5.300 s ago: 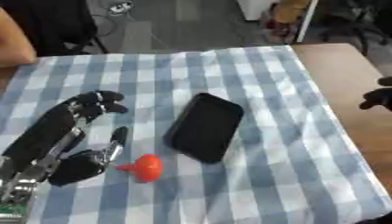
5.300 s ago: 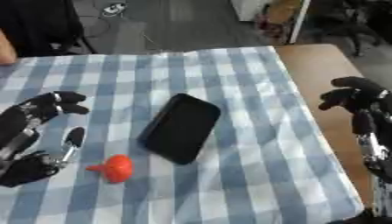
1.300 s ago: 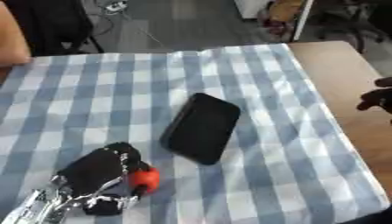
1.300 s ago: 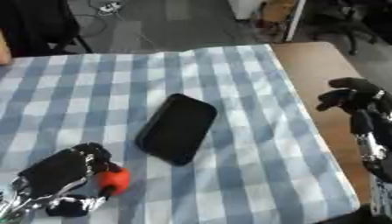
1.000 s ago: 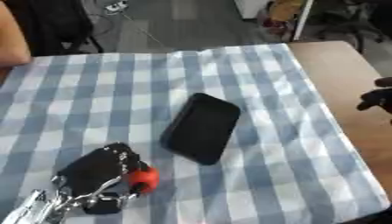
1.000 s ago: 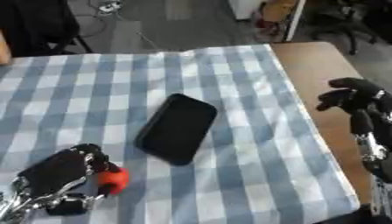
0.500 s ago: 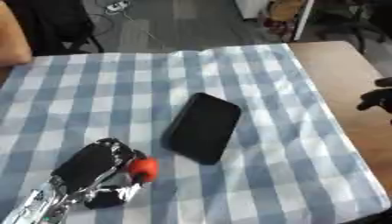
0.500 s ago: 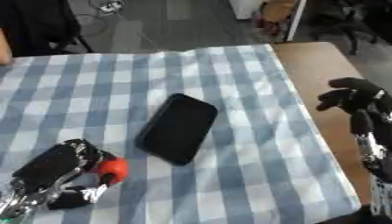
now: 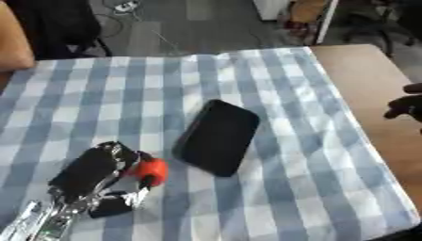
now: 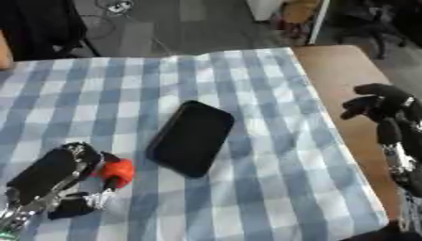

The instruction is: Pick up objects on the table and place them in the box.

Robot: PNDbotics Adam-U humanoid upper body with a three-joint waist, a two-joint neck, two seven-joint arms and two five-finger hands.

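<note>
My left hand (image 9: 95, 172) is at the lower left over the checked cloth, fingers and thumb curled round a small orange object (image 9: 151, 170) that shows between them. A black tray (image 9: 217, 136) lies flat and slanted in the middle of the cloth, just right of that hand and apart from it. My right hand (image 10: 381, 108) hovers at the right edge over the bare wooden table, fingers curled and holding nothing. No box shows in either view.
The blue-and-white checked cloth (image 9: 99, 94) covers most of the wooden table (image 9: 367, 80), whose bare strip runs down the right side. A person's arm (image 9: 12, 44) shows at the far left edge. Chairs and cables lie on the floor beyond.
My left hand has come down from the open pose at the left, closed round the orange object, and has shifted slightly up and left with it. The tray and right hand stayed put.
</note>
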